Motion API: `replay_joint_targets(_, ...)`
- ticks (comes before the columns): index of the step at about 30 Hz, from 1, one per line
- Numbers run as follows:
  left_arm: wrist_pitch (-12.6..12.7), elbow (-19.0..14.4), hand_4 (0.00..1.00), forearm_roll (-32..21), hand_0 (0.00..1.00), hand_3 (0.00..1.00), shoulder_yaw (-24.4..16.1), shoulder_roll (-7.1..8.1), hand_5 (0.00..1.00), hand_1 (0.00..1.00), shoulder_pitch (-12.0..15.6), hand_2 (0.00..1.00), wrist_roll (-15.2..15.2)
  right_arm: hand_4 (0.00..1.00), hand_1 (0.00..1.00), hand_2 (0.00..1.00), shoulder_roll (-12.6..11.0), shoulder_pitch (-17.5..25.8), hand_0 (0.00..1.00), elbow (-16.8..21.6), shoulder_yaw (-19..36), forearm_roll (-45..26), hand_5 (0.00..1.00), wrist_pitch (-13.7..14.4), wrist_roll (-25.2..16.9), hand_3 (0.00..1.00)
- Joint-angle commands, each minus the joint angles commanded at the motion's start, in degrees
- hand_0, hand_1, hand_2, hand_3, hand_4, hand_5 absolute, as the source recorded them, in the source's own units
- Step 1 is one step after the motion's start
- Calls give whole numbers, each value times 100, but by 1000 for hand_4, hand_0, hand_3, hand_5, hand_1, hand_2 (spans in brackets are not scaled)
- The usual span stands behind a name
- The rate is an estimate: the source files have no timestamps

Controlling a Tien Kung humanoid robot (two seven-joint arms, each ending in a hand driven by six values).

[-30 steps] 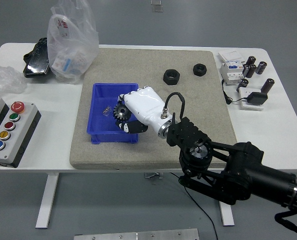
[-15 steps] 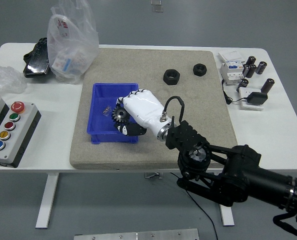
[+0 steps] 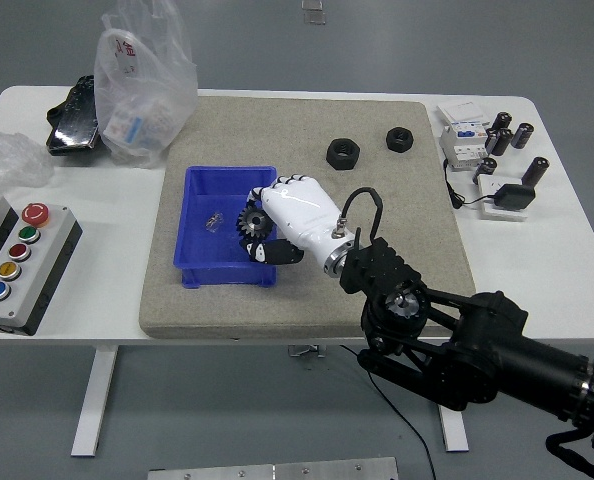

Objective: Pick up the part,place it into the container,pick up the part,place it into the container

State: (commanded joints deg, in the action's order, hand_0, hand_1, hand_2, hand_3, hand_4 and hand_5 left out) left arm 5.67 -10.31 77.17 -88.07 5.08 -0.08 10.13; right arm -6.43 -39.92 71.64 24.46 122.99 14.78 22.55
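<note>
Reaching in from the 5 o'clock corner, the black right arm (image 3: 457, 340) stretches up to the grey mat (image 3: 397, 215), and its white right hand (image 3: 295, 218) has its fingers curled tight around a dark gear (image 3: 251, 224). The gear sits over the right side of the blue bin (image 3: 202, 235), held on edge at the hand's 9 o'clock side, teeth showing past the fingertips; whether it touches the bin floor cannot be told. Against half a second ago, the hand has shifted a little toward 2 o'clock, and the gear has gone with it, now closer to the bin's right wall. A second ago it was near the same spot, so the hand dipped toward 8 o'clock and came back.

A small shiny part (image 3: 213, 222) lies on the bin floor, just at the gear's 9 o'clock, unmoved. At 9 o'clock on the white table (image 3: 557, 250), a button box (image 3: 17, 262) sits at the edge.

Farther back on the mat, two black nuts wait: one nut (image 3: 342, 152) at the hand's 1 o'clock, the other nut (image 3: 401, 138) just beyond it to the right. Both are where they were. At 2 o'clock, cylinders (image 3: 507, 138) cluster by a small electrical unit (image 3: 464, 135). At 11 o'clock, a plastic bag (image 3: 142, 85) stands by a black object (image 3: 75, 115). No left arm is in sight.
</note>
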Motion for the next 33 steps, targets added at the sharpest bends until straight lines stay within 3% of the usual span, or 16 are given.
replay_joint_targets(2,3,0,764,-3,663,629,1,2,389,577,-2,559,-1,691,776,795,2,-2,690,0,-26,-44,403,18,-7,758)
replay_joint_targets(3,4,0,764,-4,663,627,1,1,386,578,-3,560,-1,747,778,804,3,-5,690,1,-44,-68,435,31,-13,779)
replay_joint_targets(15,3,0,763,4,663,625,-7,-4,382,578,-1,556,8,769,783,805,-23,37,692,40,32,-249,458,189,-59,784)
replay_joint_targets(25,15,0,763,10,663,624,-41,-2,381,578,5,554,1,767,778,800,-450,616,687,322,1277,-842,458,587,-399,767)
replay_joint_targets(33,26,0,759,22,663,624,-75,4,376,578,27,562,33,762,745,764,-723,1436,686,449,2644,-2170,441,1067,-1482,716)
